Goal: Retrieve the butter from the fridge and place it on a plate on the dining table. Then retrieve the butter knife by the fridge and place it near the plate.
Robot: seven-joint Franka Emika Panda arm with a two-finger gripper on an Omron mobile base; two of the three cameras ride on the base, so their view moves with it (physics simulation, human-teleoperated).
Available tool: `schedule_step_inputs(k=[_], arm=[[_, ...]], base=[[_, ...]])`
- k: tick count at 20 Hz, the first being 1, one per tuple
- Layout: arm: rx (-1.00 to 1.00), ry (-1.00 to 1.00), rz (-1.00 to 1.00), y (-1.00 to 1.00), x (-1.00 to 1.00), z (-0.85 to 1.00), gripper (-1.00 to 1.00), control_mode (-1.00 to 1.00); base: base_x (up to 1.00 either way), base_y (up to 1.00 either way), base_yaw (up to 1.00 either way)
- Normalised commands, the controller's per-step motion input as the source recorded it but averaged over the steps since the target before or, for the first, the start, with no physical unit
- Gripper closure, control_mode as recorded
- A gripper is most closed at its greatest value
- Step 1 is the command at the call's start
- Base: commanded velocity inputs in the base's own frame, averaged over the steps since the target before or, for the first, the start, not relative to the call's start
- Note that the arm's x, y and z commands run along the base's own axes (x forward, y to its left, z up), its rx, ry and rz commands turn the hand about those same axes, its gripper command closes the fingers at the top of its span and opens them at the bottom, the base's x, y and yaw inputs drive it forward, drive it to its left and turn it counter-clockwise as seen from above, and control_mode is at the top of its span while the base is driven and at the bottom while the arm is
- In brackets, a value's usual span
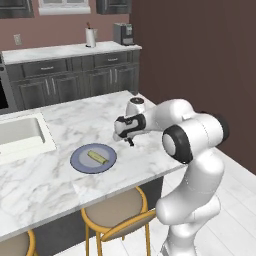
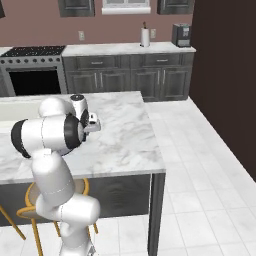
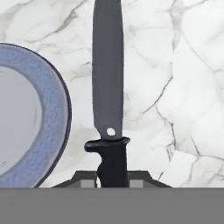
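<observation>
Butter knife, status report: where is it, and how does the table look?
Gripper shut on butter knife, over the dining table. Butter already on plate. Knife beside the plate's rim, marble underneath bare.

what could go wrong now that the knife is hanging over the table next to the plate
The pincer grips the butter knife by its handle only, so the long blade could swing or slip on release. The blade lies close beside the plate; set down carelessly, it might clip the rim and nudge the plate with the butter. How high the knife sits above the dining table is unclear, so a drop could bounce it.
</observation>
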Motion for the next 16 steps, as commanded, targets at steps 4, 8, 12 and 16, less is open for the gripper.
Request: schedule_step_inputs(k=[4,8,12,16], arm=[[-0.06,0.06,0.0,0.0,0.0,-0.52,1.0,-1.0],[-0.06,0.04,0.0,0.0,0.0,-0.5,1.0,-1.0],[-0.05,0.0,0.0,0.07,0.17,-0.35,1.0,-1.0],[0.0,0.0,0.0,0.11,0.22,-0.04,1.0,-1.0]], base=[[0.0,0.0,0.0],[0.0,0.0,0.0],[0.0,0.0,0.0],[0.0,0.0,0.0]])
